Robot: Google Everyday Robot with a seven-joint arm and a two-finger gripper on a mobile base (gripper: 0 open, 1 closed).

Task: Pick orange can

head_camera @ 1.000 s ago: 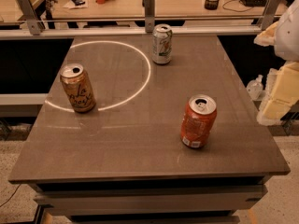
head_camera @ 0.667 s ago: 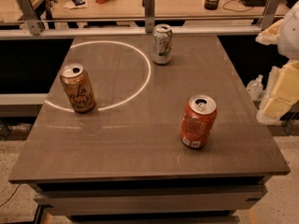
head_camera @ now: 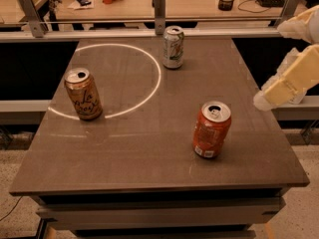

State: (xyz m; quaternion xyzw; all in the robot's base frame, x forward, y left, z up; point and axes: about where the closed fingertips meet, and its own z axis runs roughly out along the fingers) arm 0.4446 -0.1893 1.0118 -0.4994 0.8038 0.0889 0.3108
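Observation:
The orange can (head_camera: 82, 93) is amber-gold with dark cursive lettering and a silver top. It stands upright at the left of the grey table (head_camera: 149, 153), on the edge of a white ring of light. My gripper (head_camera: 288, 81), cream coloured, hangs at the right edge of the view beside the table's right side. It is far from the orange can and holds nothing that I can see.
A red-orange can (head_camera: 212, 129) with a white label patch stands right of the table's middle, nearest the gripper. A white-and-green can (head_camera: 173, 47) stands at the back centre. A metal rail with posts (head_camera: 159, 11) runs behind the table.
The gripper has shifted a little up and to the left at the right edge of the view. The three cans have not moved.

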